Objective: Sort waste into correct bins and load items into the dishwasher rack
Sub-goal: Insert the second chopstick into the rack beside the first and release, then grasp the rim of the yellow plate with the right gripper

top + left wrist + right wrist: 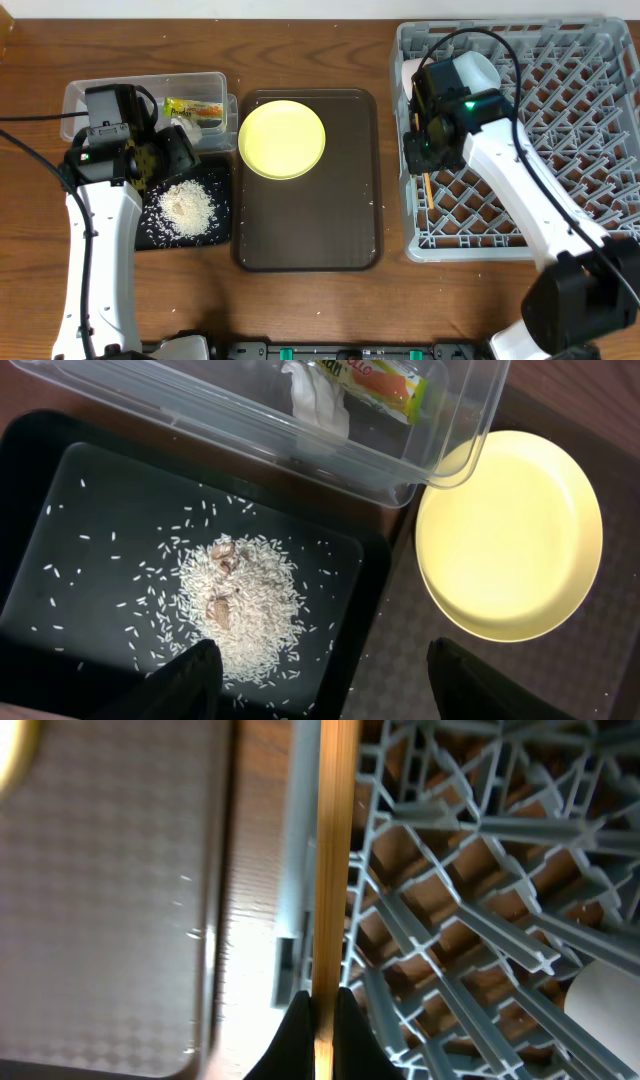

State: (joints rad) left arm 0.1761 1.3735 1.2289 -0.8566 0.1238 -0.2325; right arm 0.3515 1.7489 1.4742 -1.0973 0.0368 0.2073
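Your reference is the dark brown serving tray [310,235], which sits mid-counter [300,310].

Left of the serving tray:
- Your left gripper [165,155] hangs over the black tray [222,235].
- In the wrist view, the left gripper [325,690] stands wide open with nothing between its fingers [190,680].
- The black tray [60,490] lies just beside the serving tray's left edge. It holds a heap of rice [240,610] with stray grains around it and a few brownish bits in the heap.
- The clear tub [250,430] sits beyond the black tray, near the serving tray's far left corner.
- The tub holds the snack wrapper [385,380] and the paper scrap [315,395].

On the serving tray:
- The yellow plate [282,138] lies flat in the far left corner.
- Its rim sits just inside the tray's edge toward the tub.
- A few grains are scattered on the tray's surface.

Right of the serving tray:
- The dishwasher rack [560,150] stands just beside the tray, with a strip of counter showing between them.
- Your right gripper [322,1020] is shut fully above the chopsticks [335,870].
- The chopsticks run along the rack's wall nearest the serving tray, parallel to that tray's edge.
- You cannot tell whether they touch the rack.
- A white vessel [482,68] sits in the rack's far corner nearest the serving tray, partly hidden by the arm.
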